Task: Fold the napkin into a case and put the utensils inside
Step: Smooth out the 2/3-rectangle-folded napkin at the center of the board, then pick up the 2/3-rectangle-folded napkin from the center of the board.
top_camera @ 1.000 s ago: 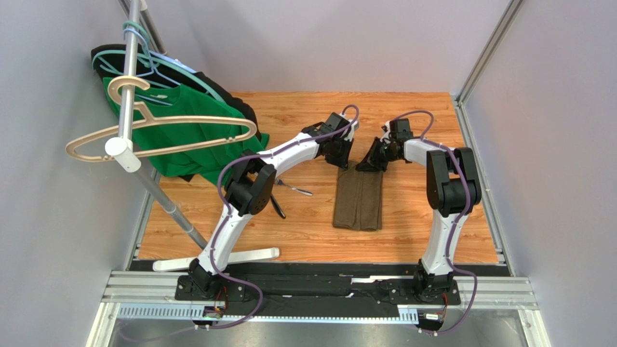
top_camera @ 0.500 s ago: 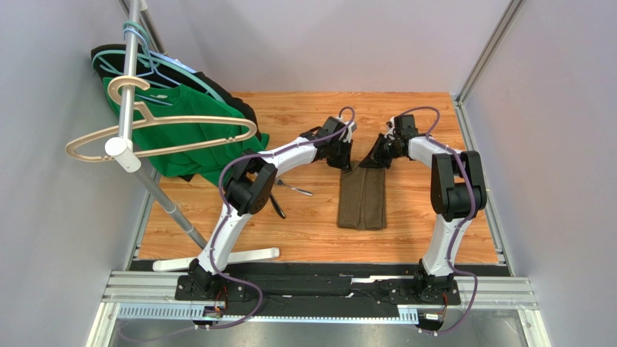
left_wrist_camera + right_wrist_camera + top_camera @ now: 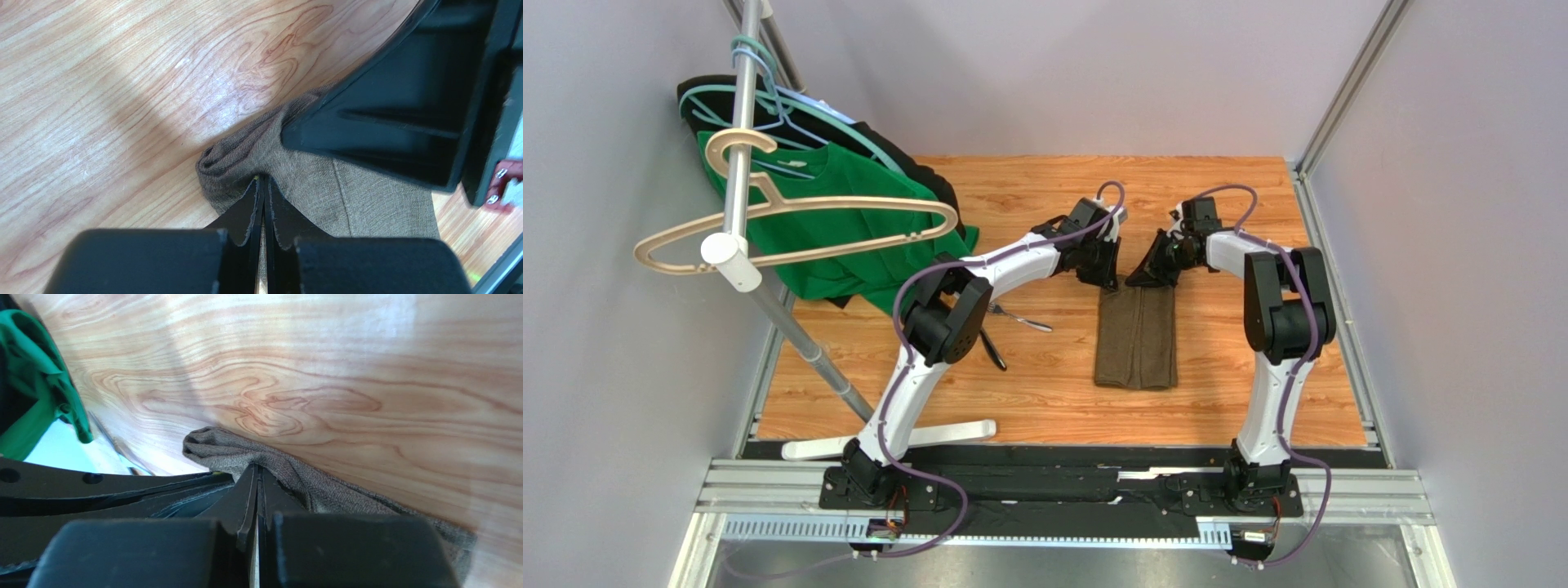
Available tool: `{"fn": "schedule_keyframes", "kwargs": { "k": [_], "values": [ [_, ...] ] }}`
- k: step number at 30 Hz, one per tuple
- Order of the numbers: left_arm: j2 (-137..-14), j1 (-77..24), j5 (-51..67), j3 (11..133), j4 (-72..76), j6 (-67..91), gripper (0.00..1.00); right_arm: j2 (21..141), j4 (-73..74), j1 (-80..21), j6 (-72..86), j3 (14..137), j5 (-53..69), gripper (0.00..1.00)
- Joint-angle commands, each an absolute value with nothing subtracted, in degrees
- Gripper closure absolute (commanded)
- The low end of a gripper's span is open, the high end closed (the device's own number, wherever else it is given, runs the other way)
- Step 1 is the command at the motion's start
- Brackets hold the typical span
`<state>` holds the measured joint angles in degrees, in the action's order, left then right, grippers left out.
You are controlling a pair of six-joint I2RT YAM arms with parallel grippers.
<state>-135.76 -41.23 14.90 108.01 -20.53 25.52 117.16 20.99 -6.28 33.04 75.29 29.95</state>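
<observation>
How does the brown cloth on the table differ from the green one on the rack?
The napkin is olive-brown, the green shirt bright green. The napkin lies as a narrow folded strip on the table; the shirt hangs on the rack. The napkin is much smaller than the shirt. Both are soft cloth.

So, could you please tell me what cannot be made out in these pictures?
- The utensils: top view, partly hidden by the left arm, too small to count.
- Far edge of the napkin: top view, covered by the left gripper and right gripper.
- Most of the napkin: wrist views, blocked by the gripper bodies.
</observation>
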Motion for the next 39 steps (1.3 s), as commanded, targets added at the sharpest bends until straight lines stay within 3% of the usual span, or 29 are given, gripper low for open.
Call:
{"fn": "schedule_keyframes", "kwargs": {
  "k": [1,5,7,9,12,13,14,15,16,19,20,21,25,32,39],
  "values": [
    [-132.7,-41.7,13.4,107.1,-22.9,23.7,0.93,117.3,21.3,-6.3,31.1,76.7,27.8,1.00],
    [-129.1,-41.9,12.1,106.9,-23.6,22.4,0.81,111.3,25.6,-6.4,31.0,77.9,27.2,0.96],
    [-126.3,-42.5,10.6,106.2,-24.3,22.1,0.69,106.2,28.8,-6.4,32.1,77.1,23.3,0.91],
    [-124.3,-43.9,9.4,104.7,-25.1,21.9,0.51,102.1,33.7,-6.2,32.4,75.5,20.0,0.75],
    [-118.5,-47.4,6.9,100.2,-23.7,24.2,0.44,93.9,38.4,-4.9,33.1,69.1,11.8,0.55],
    [-117.5,-48.5,4.0,99.0,-23.1,25.0,0.32,91.6,38.8,-4.1,33.8,65.3,9.1,0.53],
    [-116.7,-50.1,1.9,98.0,-22.6,26.5,0.30,87.7,39.1,-2.1,34.5,63.0,8.1,0.45],
    [-116.2,-53.0,0.1,97.7,-22.8,27.1,0.28,85.8,39.4,-0.9,35.2,61.1,7.2,0.44],
    [-116.5,-54.7,-5.2,98.1,-23.5,28.3,0.20,84.0,39.6,-0.5,36.3,59.5,5.3,0.38],
    [-120.0,-59.7,-10.2,102.4,-25.7,29.4,0.16,77.4,41.0,5.9,39.5,53.5,2.0,0.37],
    [-121.5,-60.4,-10.8,104.3,-28.5,30.7,0.16,75.6,41.7,6.9,41.3,52.0,0.5,0.26],
    [-124.9,-61.0,-11.3,108.5,-30.0,31.2,0.18,72.8,42.6,7.0,42.4,51.7,-2.9,0.00],
    [-131.6,-63.4,-13.4,116.3,-34.6,32.3,0.20,67.6,45.4,9.7,45.5,50.5,-9.9,0.00],
    [-137.4,-64.9,-19.0,120.8,-38.0,33.1,0.19,64.2,43.3,12.7,45.9,48.5,-7.7,0.00],
    [-140.1,-65.1,-16.4,121.5,-37.8,34.0,0.26,65.9,37.4,12.7,42.4,45.9,-2.0,0.05]
  ]
}}
